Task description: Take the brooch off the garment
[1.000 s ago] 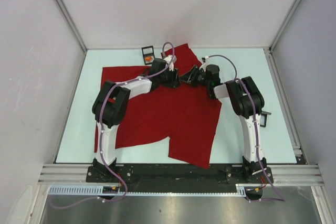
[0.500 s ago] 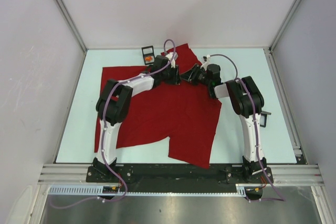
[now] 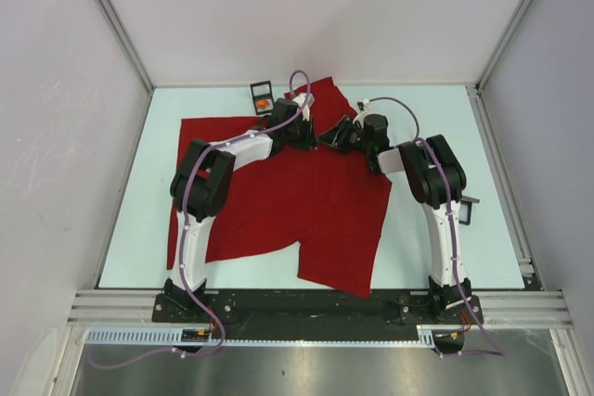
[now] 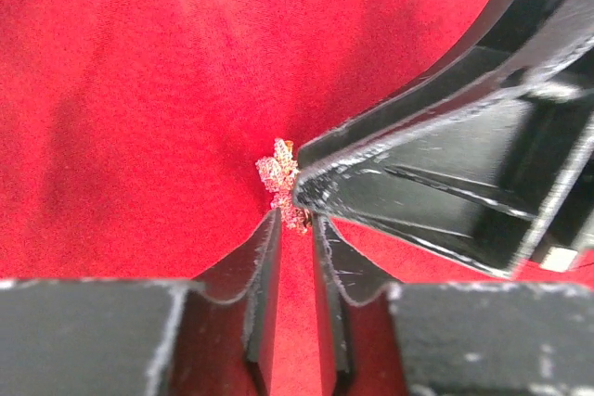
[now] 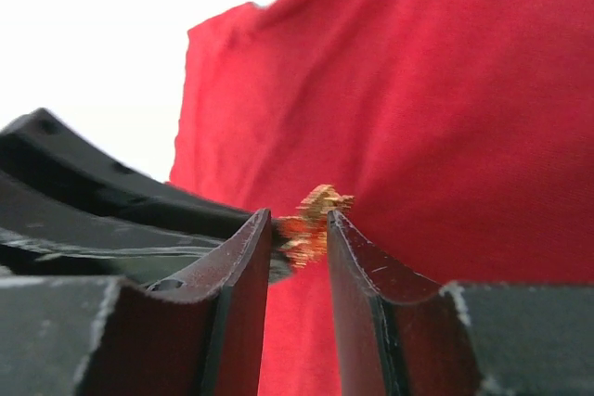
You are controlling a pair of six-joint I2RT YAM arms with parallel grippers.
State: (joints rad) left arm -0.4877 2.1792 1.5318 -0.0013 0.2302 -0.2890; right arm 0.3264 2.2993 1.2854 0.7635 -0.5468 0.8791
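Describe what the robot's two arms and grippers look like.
The left arm and right arm: white links, bulky black joint housings, a lilac cable looping along each. The left gripper and right gripper: matte black fingers, scuffed pale at the edges, tapering to narrow tips.

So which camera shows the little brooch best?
The left wrist view: the brooch is sharp against the red garment. The right wrist view shows it blurred between the right fingers; the top view is too distant to show it.
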